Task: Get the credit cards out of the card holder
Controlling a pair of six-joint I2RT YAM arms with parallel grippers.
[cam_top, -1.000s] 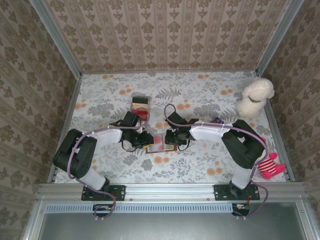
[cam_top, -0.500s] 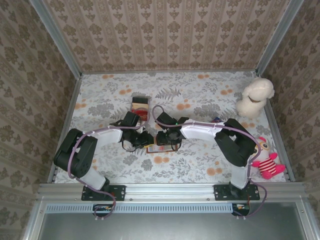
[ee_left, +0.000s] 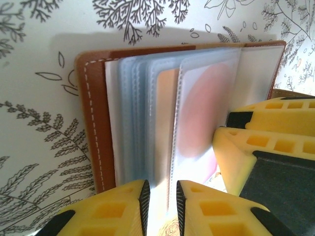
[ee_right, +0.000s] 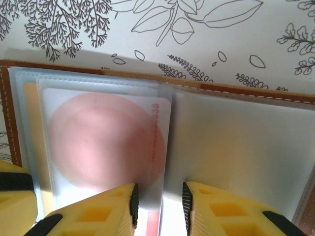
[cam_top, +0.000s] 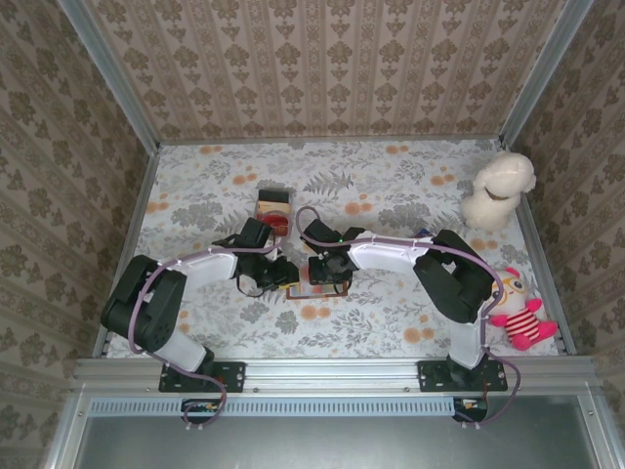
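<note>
Floral table (cam_top: 391, 313): open card holder (ee_left: 88, 123) at centre, left gripper's fingers parted over sleeves. Pink credit card (ee_right: 103, 137) being straddled by right gripper (ee_right: 160, 206), grip unclear. Extraction step; firm pinch, straight pull needed.

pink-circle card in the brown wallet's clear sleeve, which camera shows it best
Right wrist: the white card with a pink circle lies face-on and large in its clear sleeve. Left wrist shows it slanted and blurrier. Top external shows the brown leather card holder tiny between the arms, card indistinct.
</note>
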